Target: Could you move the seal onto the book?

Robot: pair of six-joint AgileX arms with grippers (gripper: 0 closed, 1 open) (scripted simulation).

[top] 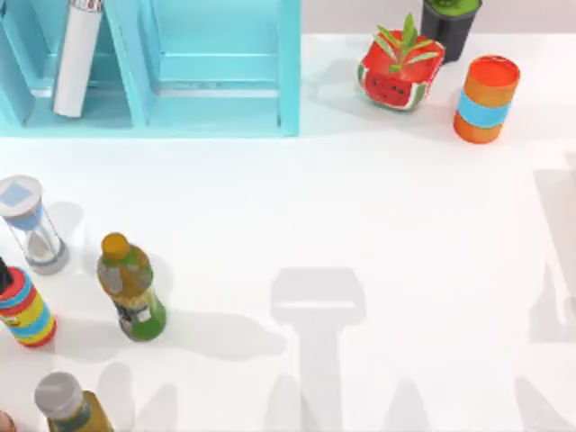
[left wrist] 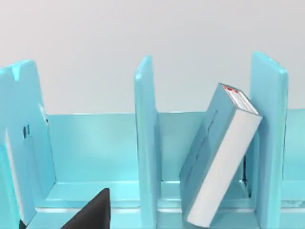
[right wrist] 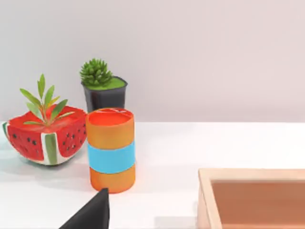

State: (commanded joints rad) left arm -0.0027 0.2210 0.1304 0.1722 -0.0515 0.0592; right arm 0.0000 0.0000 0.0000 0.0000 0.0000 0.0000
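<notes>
Scanning stage: judged early, with the seal yet to be found and gripped.
Left gripper: faces the turquoise shelf; I cannot tell its grip state.
Book: pale blue cover, white pages, leaning in a shelf bay; possibly the target.
Right gripper: faces the orange cylinder from a distance, which is not the seal; I cannot tell its grip state.
Advice: locate the tan block first, grasp its sides and keep it upright.

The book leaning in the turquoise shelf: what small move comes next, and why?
Probably ease the left gripper, facing the shelf, toward the book: it leans tilted against a divider, not flat. Right gripper faces the orange cylinder from a distance.
</notes>
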